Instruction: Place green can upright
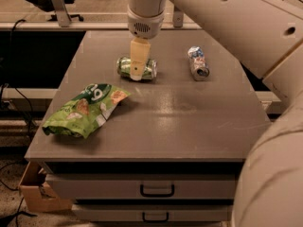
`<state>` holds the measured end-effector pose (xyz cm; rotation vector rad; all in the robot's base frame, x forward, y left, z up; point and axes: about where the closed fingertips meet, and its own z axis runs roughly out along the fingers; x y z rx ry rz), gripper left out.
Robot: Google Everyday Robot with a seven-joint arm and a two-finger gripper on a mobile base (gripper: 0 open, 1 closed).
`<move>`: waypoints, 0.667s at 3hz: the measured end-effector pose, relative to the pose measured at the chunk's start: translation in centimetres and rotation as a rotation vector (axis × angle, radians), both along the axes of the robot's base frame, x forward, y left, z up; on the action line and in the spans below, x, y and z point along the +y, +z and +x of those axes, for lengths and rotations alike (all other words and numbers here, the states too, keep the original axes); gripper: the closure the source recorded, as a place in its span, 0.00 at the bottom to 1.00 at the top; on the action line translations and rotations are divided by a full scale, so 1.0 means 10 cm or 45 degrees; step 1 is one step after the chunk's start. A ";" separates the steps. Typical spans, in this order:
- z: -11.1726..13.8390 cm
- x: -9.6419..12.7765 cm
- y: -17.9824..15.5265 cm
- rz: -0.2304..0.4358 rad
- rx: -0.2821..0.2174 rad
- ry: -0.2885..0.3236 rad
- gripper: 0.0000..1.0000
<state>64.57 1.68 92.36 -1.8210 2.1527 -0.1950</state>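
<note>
The green can lies on its side at the back middle of the grey table, its long axis running left to right. My gripper hangs down at a slight tilt from the white arm, directly over and in front of the can's middle, and hides that part of it. I cannot tell whether it touches the can.
A silver-white-blue can lies on its side to the right of the green can. A larger green snack bag lies at the front left. Drawers sit under the tabletop. A cardboard box stands on the floor at the left.
</note>
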 end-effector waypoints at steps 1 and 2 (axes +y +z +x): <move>0.10 0.07 -0.14 -0.092 0.018 0.013 0.00; 0.28 0.11 -0.34 -0.166 0.047 0.028 0.00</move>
